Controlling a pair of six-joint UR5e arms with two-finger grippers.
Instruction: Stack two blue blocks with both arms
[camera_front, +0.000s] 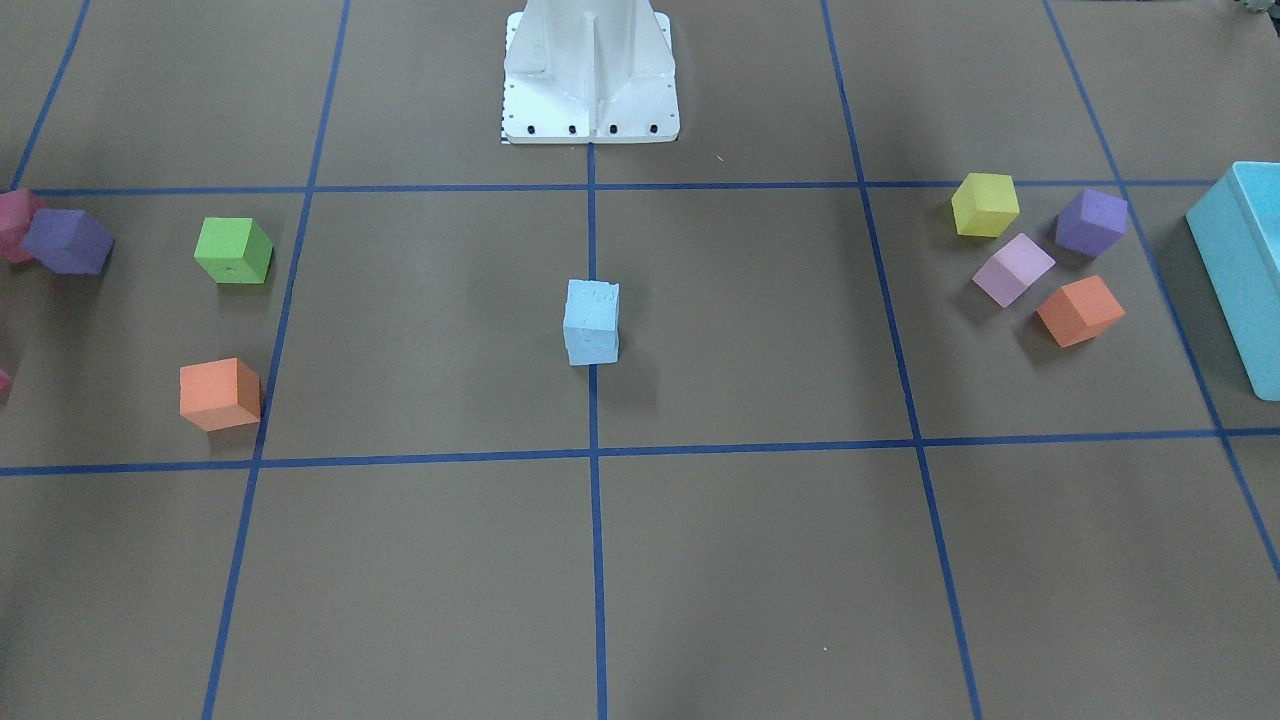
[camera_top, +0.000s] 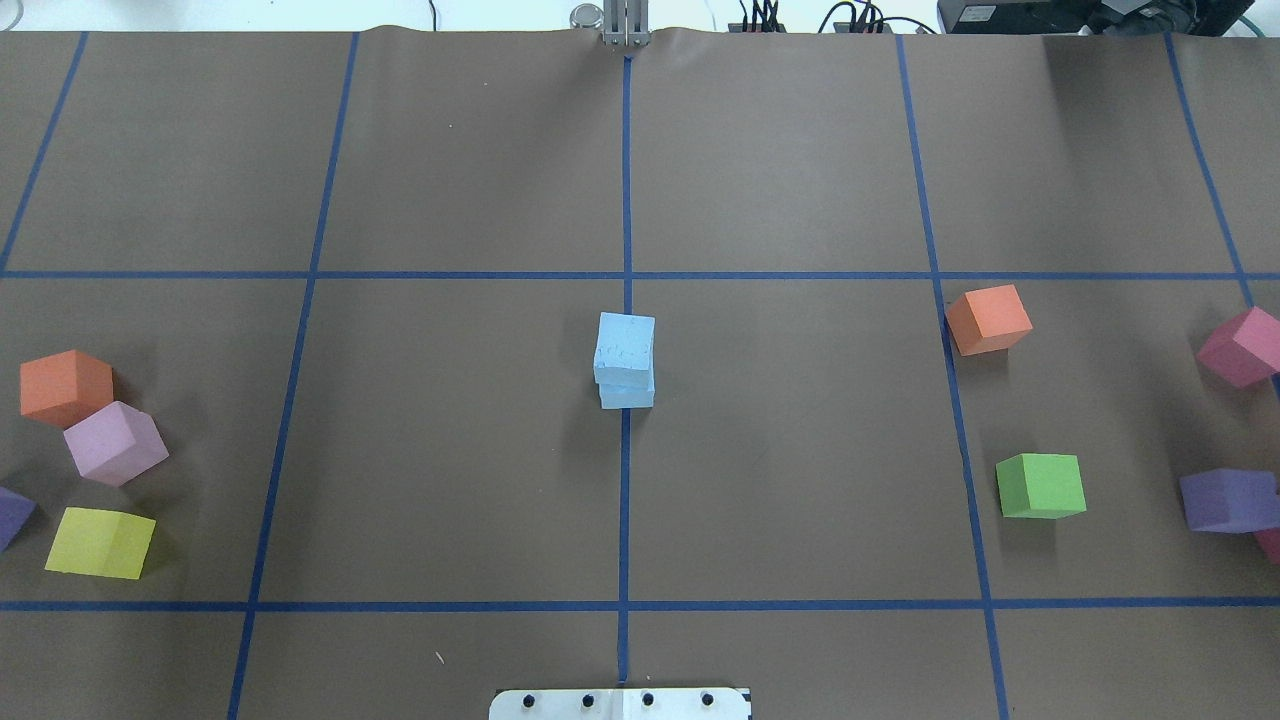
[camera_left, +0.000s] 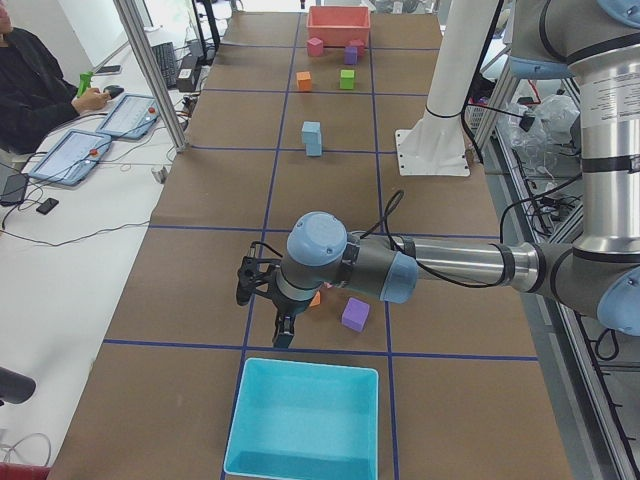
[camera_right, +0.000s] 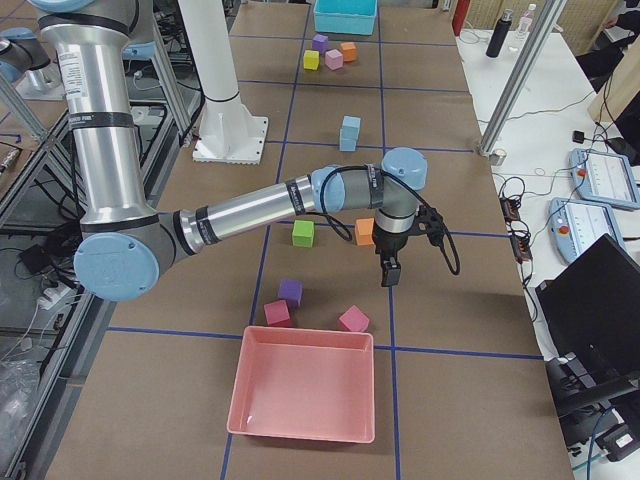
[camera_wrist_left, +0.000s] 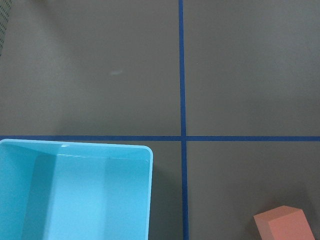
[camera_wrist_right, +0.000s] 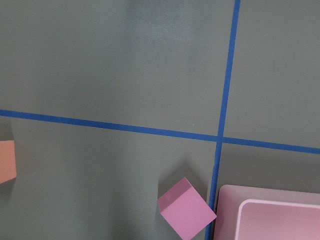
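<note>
The left arm (camera_left: 450, 265) and right arm (camera_right: 250, 205) are silver-grey tubes joined by rounded housings with light blue caps, small black lettering on the upper tubes, black cables (camera_left: 388, 210) at the wrists; the white base post (camera_front: 590, 60) has a screwed plate

Looked like a robotics lab. Had a table (camera_top: 450, 180) papered brown and gridded with blue tape (camera_top: 627, 200), a bolted white base post (camera_left: 445, 105), an operator (camera_left: 30, 85) at tablets (camera_left: 70, 155) in the upper left, cables (camera_top: 762, 14) along the top edge.
</note>
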